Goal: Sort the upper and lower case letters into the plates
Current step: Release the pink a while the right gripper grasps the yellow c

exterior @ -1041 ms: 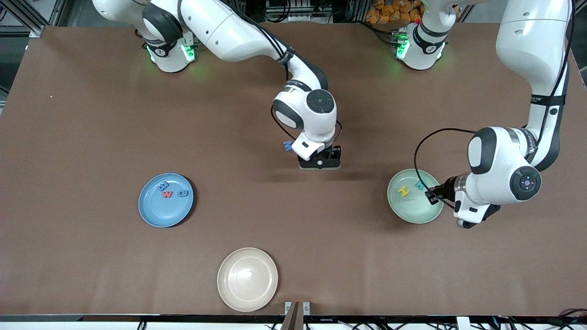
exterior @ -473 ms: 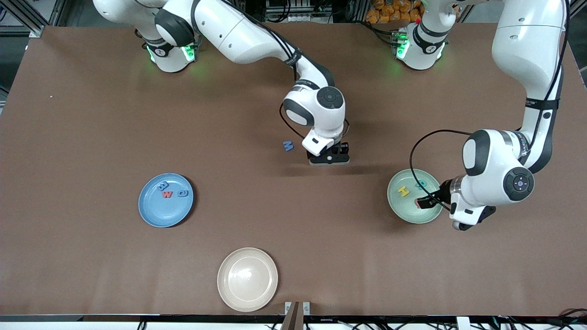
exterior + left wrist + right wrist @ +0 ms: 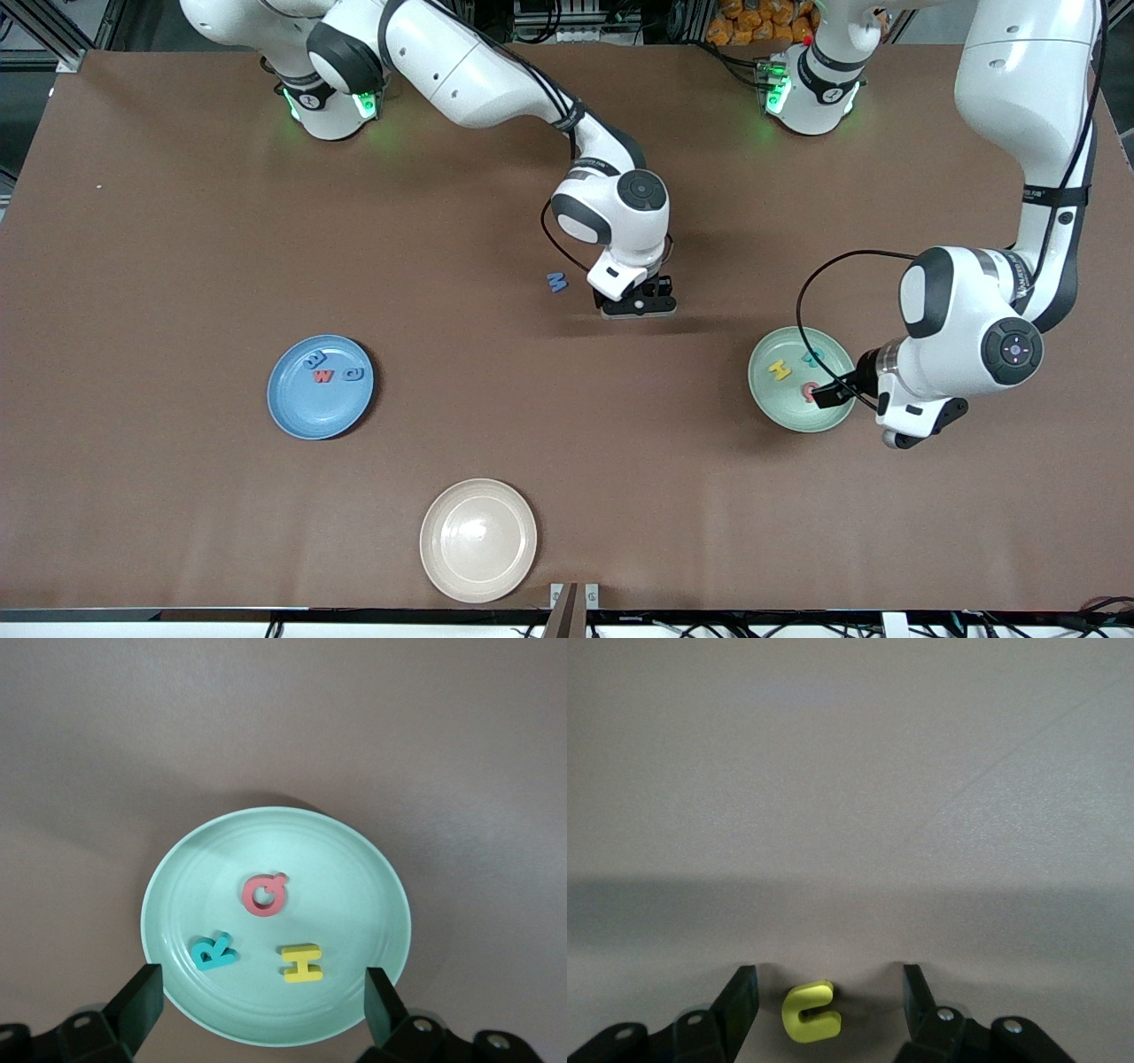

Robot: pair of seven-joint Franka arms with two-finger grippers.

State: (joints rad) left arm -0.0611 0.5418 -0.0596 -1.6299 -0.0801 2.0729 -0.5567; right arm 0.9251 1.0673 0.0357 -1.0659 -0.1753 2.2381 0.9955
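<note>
Currently the left gripper (image 3: 257, 992) is hovering with jaws wide apart and empty over the green plate (image 3: 780, 409), which is holding three letters: a red one (image 3: 264, 895), a teal R (image 3: 213, 950) and a yellow H (image 3: 302, 963). Mid-table, the right gripper (image 3: 824, 997) is sitting low with fingers parted around a yellow letter (image 3: 810, 1012), not touching it. A blue letter (image 3: 556, 282) is lying just beside it. Toward the right arm's end, the blue plate (image 3: 306, 416) is carrying three letters. One cream plate (image 3: 478, 567) is sitting nearest the camera.

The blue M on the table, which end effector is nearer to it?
Right. The right end effector hangs beside the M; the left end effector is over the green plate.
</note>
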